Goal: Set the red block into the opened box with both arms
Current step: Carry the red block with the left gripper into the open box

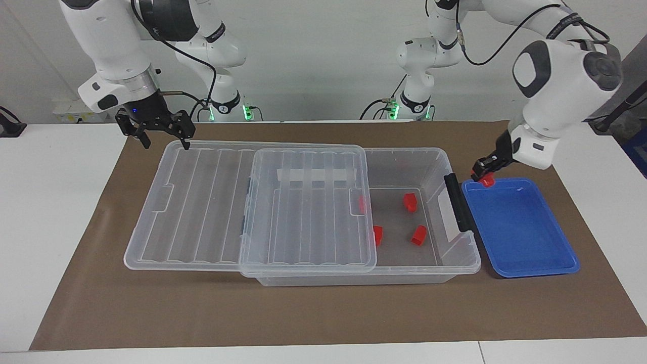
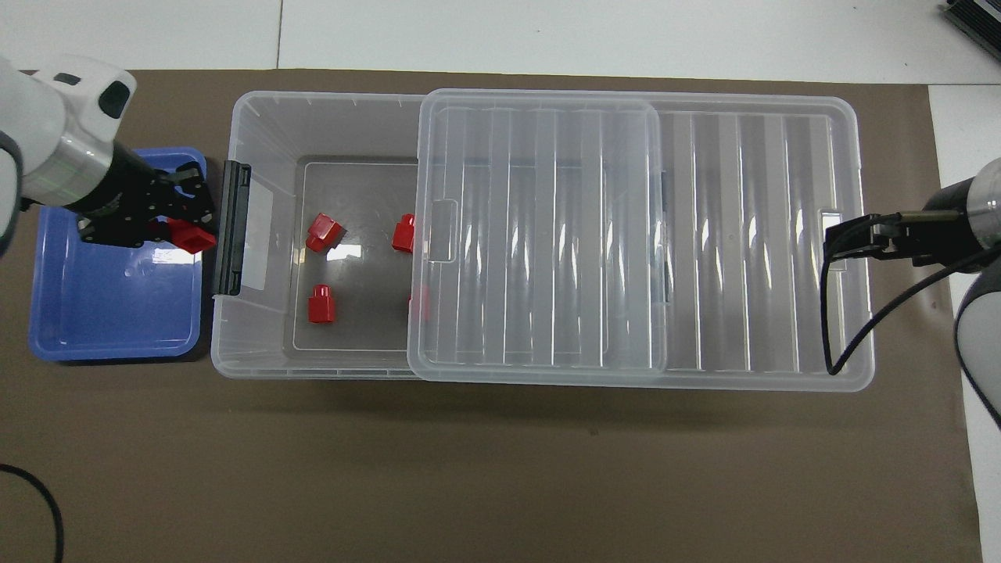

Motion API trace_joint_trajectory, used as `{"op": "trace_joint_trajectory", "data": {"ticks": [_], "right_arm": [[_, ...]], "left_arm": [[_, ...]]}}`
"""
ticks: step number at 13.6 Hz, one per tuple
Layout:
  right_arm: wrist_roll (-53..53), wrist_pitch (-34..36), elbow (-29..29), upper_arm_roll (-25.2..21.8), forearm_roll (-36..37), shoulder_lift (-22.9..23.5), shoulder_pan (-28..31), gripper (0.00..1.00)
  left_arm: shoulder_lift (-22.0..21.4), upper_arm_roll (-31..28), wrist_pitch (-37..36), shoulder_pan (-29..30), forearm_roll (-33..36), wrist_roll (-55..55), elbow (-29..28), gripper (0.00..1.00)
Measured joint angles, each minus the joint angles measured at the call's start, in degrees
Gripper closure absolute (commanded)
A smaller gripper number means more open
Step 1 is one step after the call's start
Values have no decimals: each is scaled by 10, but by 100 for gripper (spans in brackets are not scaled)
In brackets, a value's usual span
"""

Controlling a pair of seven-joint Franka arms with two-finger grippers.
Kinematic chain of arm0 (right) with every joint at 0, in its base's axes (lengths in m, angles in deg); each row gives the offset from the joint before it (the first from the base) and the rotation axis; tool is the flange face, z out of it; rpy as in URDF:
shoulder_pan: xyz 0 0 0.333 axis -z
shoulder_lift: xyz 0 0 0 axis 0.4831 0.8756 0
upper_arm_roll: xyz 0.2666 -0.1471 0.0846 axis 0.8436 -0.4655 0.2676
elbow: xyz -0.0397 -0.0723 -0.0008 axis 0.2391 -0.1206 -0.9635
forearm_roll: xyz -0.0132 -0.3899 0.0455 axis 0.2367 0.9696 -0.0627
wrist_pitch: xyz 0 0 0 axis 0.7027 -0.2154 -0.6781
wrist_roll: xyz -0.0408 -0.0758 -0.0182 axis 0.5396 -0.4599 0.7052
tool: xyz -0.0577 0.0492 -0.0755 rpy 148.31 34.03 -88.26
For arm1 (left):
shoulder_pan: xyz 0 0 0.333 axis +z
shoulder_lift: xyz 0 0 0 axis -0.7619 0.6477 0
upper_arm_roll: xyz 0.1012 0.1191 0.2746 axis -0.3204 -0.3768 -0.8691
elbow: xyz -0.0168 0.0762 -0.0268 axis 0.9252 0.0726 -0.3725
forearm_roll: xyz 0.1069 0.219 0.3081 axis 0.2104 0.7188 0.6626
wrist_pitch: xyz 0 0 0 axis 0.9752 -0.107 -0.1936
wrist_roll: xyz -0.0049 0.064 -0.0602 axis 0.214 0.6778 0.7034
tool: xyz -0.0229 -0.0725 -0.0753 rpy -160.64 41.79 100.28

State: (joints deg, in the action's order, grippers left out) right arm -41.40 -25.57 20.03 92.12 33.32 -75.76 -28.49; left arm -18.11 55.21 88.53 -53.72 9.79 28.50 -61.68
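Four red blocks lie on the floor of the clear storage box [image 1: 457, 253], in its uncovered part toward the left arm's end — two in plain sight [image 1: 410, 201] [image 1: 418, 235], two more [image 1: 377, 235] [image 1: 362, 203] partly under the edge of the ribbed lid [image 1: 308, 207], which is slid toward the right arm's end and rests across the box. A fifth red block [image 1: 487, 179] is pinched in the left gripper [image 1: 484, 173], raised in the air over the edge of the blue tray [image 1: 536, 253] beside the box's black end latch [image 1: 457, 202]; the fingers are clamped tight on it. The right gripper [image 1: 163, 136] hangs with its fingers spread wide over the middle of the lid's overhanging end — it grips nothing. A brown mat [image 1: 323, 313] covers the table under both containers.
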Motion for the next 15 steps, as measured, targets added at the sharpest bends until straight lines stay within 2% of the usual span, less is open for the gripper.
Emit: {"op": "trace_joint_trajectory", "data": {"ticks": [3, 4, 5, 9, 11, 12, 15], "right_arm": [[0, 0, 0, 0, 0, 0, 0, 0], [0, 0, 0, 0, 0, 0, 0, 0], [0, 0, 0, 0, 0, 0, 0, 0], [0, 0, 0, 0, 0, 0, 0, 0], [0, 0, 1, 0, 0, 0, 0, 4], [0, 0, 1, -1, 0, 0, 1, 17], [0, -8, 5, -1, 0, 1, 12, 17]], "left_arm": [[-3, 2, 26, -69, 3, 107, -7, 94], [-8, 2, 52, -86, 3, 129, -26, 94], [-18, 2, 89, -100, 4, 143, -59, 94], [-83, 3, 255, -126, 5, 149, -252, 94], [-99, 3, 289, -130, 5, 149, -296, 94], [-101, 3, 309, -130, 6, 148, -310, 94], [-96, 2, 364, -135, 31, 146, -341, 94]]}}
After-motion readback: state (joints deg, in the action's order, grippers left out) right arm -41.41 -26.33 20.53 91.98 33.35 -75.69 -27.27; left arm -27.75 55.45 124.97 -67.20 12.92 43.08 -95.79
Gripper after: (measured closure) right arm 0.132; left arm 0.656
